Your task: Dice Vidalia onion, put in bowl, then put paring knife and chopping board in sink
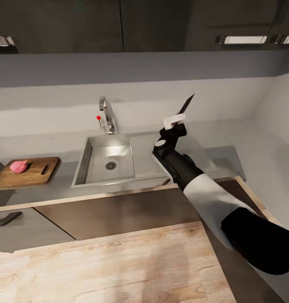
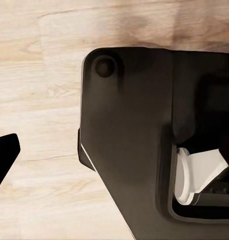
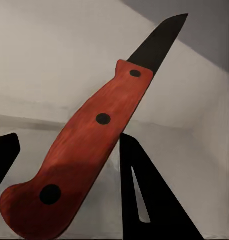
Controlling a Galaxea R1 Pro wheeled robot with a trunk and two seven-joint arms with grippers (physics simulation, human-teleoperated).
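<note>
My right claw point(image 1: 174, 122) is raised over the grey tabletop point(image 1: 253, 155), just to the right of the sink point(image 1: 105, 162), and it is clamped on the paring knife point(image 1: 186, 104). The dark blade points up and away from me, tilted toward the wall beyond the claw. In the right wrist view the knife point(image 3: 89, 150) runs slantwise, its reddish handle with three dark rivets close to the camera and the pointed blade reaching out past it; a dark finger point(image 3: 144, 195) of the claw stands beside the handle.

The sink lies down and to the left of my right claw, its basin showing the round drain, with the chrome tap point(image 1: 108, 115) and its red knob at the far rim. Well beyond the sink, farther left of the claw, the chopping board point(image 1: 30, 172) rests flat on the tabletop with its slot handle toward the sink. The Vidalia onion point(image 1: 19, 166) sits on the board's end away from the sink, whole.

In the left wrist view I see a dark housing over pale wood-grain floor point(image 2: 39, 100); whether my left claw is open or closed I cannot tell.
</note>
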